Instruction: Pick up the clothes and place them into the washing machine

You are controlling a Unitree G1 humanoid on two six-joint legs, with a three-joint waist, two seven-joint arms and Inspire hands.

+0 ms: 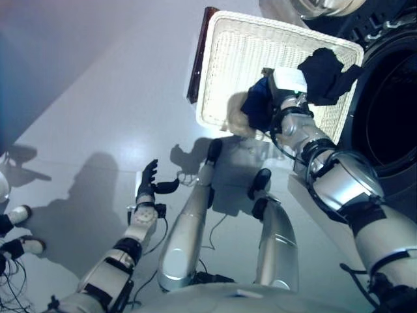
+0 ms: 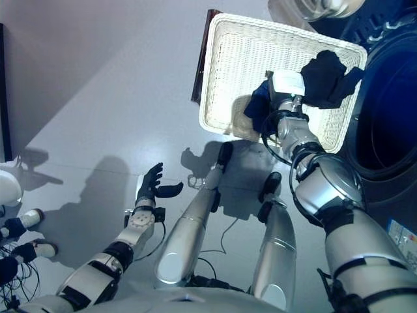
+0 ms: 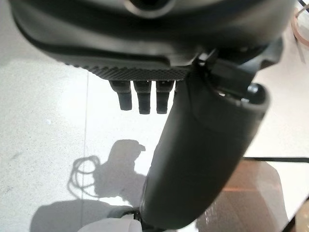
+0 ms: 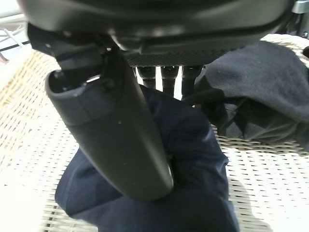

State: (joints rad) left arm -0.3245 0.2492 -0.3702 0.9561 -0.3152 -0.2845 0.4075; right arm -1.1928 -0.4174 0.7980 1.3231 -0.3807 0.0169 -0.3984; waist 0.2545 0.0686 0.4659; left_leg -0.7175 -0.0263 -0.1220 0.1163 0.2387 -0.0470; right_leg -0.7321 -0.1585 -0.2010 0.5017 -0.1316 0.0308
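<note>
The white woven wicker basket (image 1: pixel 234 59) sits on a dark reddish-brown wooden stand beside the dark round opening of the washing machine (image 1: pixel 391 111), which the frame edge cuts off. The right hand (image 4: pixel 120 140) is down inside the basket, its thumb pressed into a dark navy blue cloth (image 4: pixel 193 159) and its fingers (image 4: pixel 169 79) open behind the fabric, mostly hidden. A 2nd, black garment (image 1: pixel 326 75) is draped over the basket's rim nearest the machine. The left hand (image 1: pixel 151 186) hangs low over the floor, fingers relaxed and holding nothing.
</note>
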